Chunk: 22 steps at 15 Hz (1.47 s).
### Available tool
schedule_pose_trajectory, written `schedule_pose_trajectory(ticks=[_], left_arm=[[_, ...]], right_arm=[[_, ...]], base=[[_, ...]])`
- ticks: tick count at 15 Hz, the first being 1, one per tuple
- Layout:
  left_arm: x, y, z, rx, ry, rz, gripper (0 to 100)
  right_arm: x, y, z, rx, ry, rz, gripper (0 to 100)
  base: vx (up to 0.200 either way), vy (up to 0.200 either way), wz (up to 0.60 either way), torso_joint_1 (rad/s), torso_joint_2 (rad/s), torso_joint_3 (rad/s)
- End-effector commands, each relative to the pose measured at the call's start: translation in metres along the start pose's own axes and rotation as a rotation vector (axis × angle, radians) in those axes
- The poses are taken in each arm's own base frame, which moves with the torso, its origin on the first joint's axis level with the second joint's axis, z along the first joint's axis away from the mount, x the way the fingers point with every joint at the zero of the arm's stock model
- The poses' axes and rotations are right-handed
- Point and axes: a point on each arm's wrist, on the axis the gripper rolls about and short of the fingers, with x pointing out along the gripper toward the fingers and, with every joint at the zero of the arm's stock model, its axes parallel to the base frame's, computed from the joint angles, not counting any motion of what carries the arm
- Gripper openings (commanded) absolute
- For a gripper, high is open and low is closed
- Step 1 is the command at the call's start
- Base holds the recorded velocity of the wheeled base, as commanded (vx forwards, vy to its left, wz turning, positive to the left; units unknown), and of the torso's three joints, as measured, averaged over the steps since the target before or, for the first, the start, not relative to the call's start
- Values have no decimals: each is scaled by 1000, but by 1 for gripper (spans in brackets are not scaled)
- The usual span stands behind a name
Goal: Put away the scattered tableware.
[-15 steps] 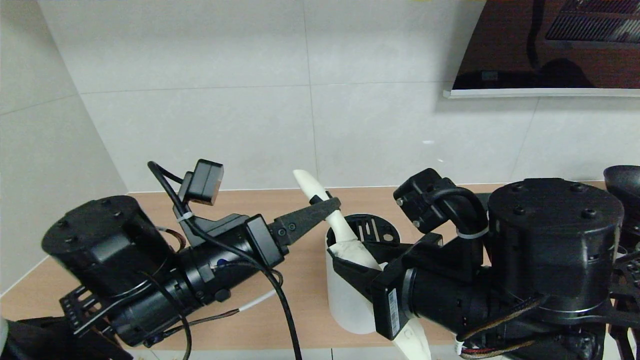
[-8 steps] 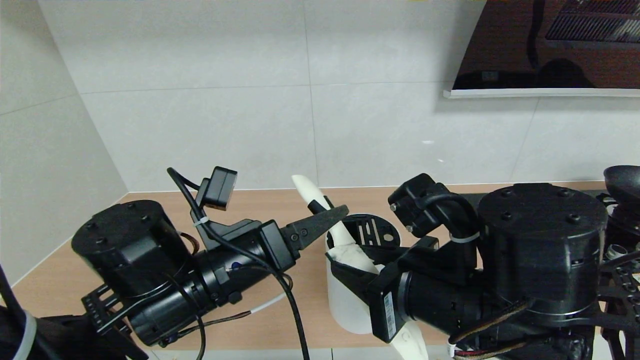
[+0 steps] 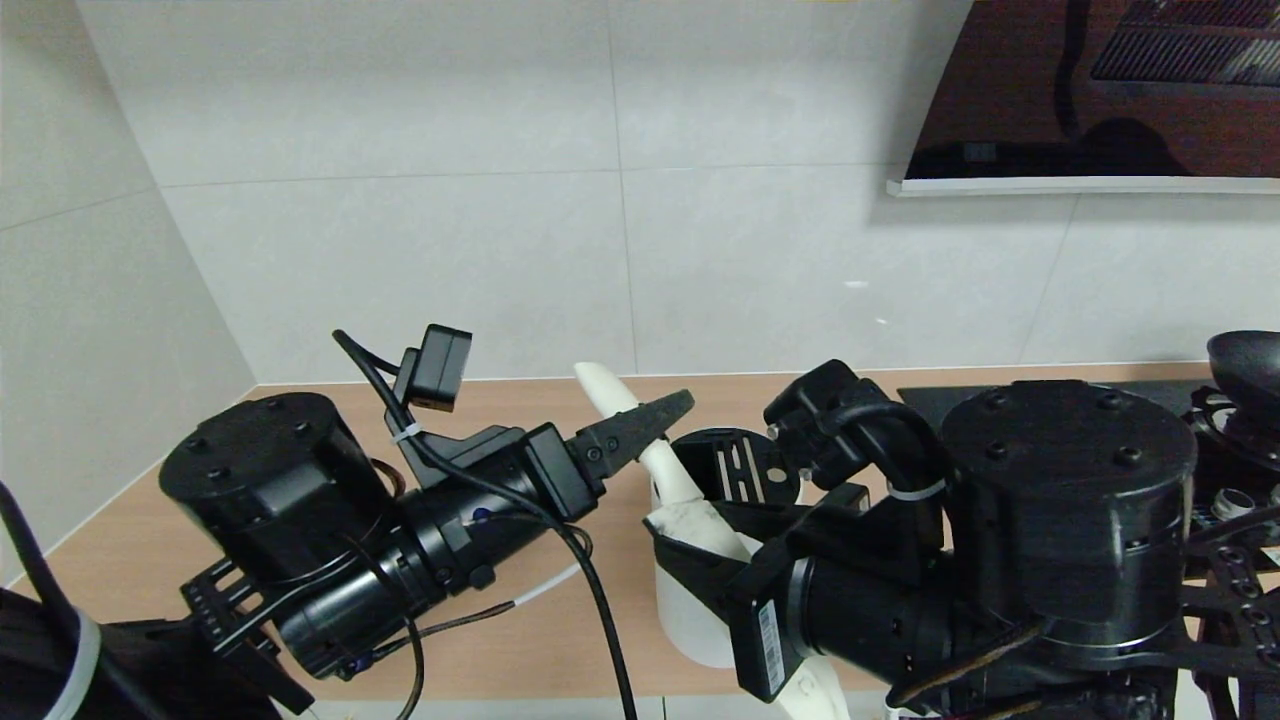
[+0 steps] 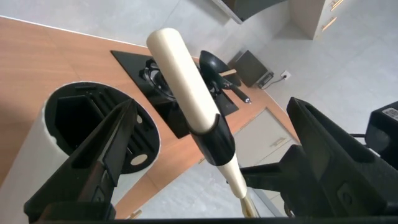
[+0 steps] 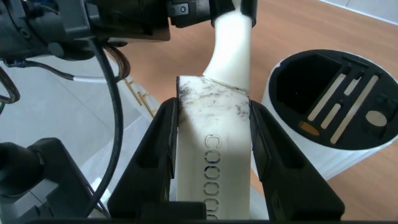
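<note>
**A:** Where is the spatula?

**B:** The white spatula (image 5: 214, 134) is off the counter and tilted. Its broad, scuffed blade is clamped between the 2 fingers of the right gripper (image 5: 212, 111), 1 finger on each edge. The handle slopes up and away from those jaws and passes between the jaws of the left gripper (image 4: 211, 107).

**A:** Does the left one grip it?

**B:** No. Its 2 jaws are spread wide, 1 on either side of the handle near the black band, and neither touches it.

**A:** And the container?

**B:** The white utensil holder (image 3: 688, 605) stands upright on the wooden counter (image 3: 130, 540), just beside the right jaws and lower than the left ones. Its black insert is split into compartments with slots in the top plate. I cannot tell what the small marks there are. The spatula is beside the rim, with no part inside.

**A:** Anything farther out?

**B:** A black cooktop (image 3: 930, 397) with a dark pan (image 3: 1245, 365) on it, well apart from both sets of jaws.
</note>
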Motion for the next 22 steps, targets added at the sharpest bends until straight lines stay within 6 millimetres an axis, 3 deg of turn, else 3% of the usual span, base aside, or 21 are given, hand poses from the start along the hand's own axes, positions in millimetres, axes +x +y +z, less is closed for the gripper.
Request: schedule_pose_trajectory(ticks=[1,3,4,17,21,22], left_arm=[[1,2,-2,1,7,5,100],[2,3,-4,5,14,9,100],[2,3,-5,8,17,8,0],[2,-3,-3,11,7,-10,0],[2,-7,4,21,-30,-13,0],[0,-8,7,34,-41,-13,0]], right_arm=[[1,0,-1,-1,5,-1,0],[2,0,-2,-2,7,-1,0],[2,0,-3,-2,10,-1,0],[0,-1,0,0,0,-14,0],[-7,-14,9,14,-30,-50,0],[-7,-19,11,20,-37,-67,100]], base=[[0,0,0,0,0,0],[0,0,0,0,0,0],[0,0,0,0,0,0],[0,0,0,0,0,0],[0,0,0,0,0,0],[0,0,0,0,0,0]])
